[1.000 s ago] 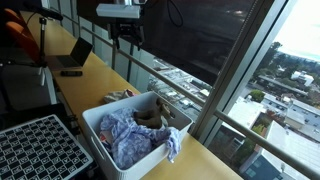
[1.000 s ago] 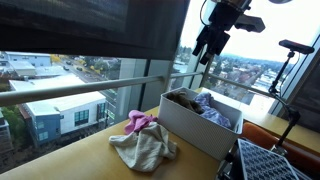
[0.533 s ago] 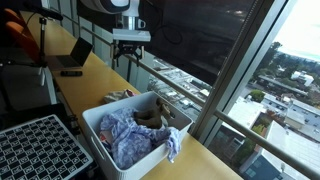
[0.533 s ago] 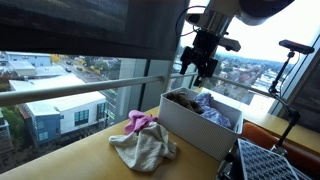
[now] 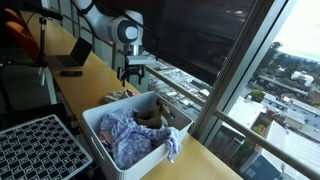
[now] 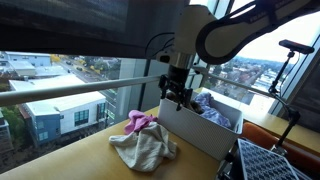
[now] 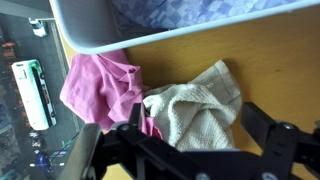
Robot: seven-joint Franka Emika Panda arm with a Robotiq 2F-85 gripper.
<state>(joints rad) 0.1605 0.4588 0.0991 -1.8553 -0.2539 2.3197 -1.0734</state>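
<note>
Gripper (image 7: 180,138) wide open — over 1 pink cloth (image 7: 100,85) & 1 beige cloth (image 7: 197,112) — nr 1 white bin (image 7: 90,35).

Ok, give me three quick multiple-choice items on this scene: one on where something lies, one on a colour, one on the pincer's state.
1. Where does the pink cloth lie relative to the white bin?
A) inside it
B) outside it, on the table
C) draped over its rim

2. What colour is the towel touching the pink cloth?
A) cream
B) green
C) black

3. How does the pincer stand?
A) shut on the pink cloth
B) open, holding nothing
C) shut and empty

Answers:
1 B, the wrist view shows it on the wood beside the bin's wall.
2 A, the cream towel lies against the pink cloth.
3 B, its fingers stand wide apart above both cloths.
</note>
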